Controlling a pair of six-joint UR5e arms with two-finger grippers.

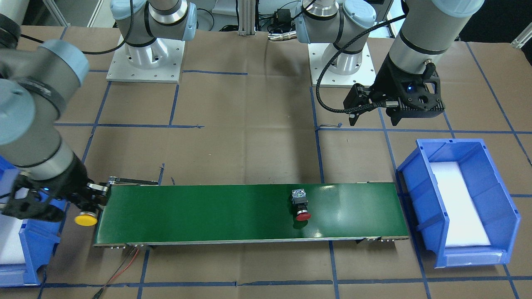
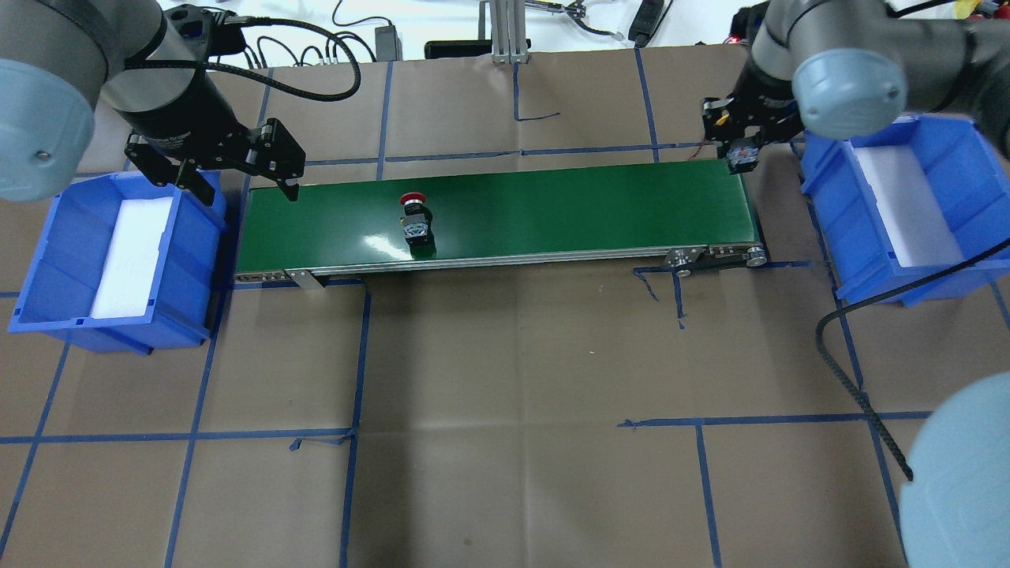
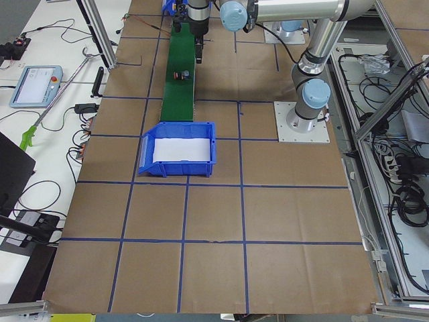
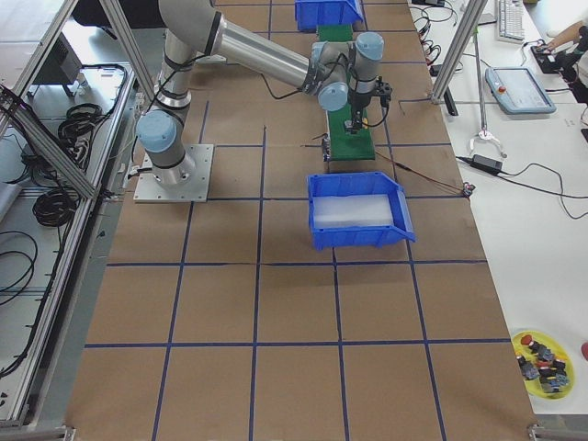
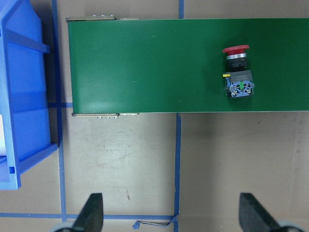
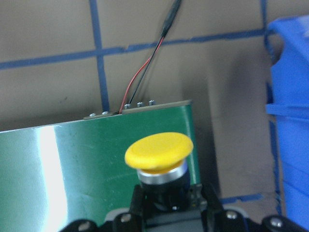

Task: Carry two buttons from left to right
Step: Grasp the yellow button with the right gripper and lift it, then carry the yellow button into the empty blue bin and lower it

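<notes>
The red-capped button (image 1: 302, 205) lies on its side on the green conveyor belt (image 1: 208, 216), toward the robot's left end; it also shows in the overhead view (image 2: 414, 217) and the left wrist view (image 5: 238, 72). My left gripper (image 2: 251, 189) is open and empty, hovering over the table between the belt's left part and my bases, apart from the red button. My right gripper (image 1: 93, 203) is shut on the yellow-capped button (image 1: 86, 219) just off the belt's right end; the right wrist view shows the yellow cap (image 6: 159, 152) sticking out ahead of the fingers.
A blue bin (image 2: 47, 260) with a white liner stands off the belt's left end, and another blue bin (image 2: 872, 272) off the right end, beside my right gripper. Red and black wires (image 6: 140, 82) run from the belt's right end.
</notes>
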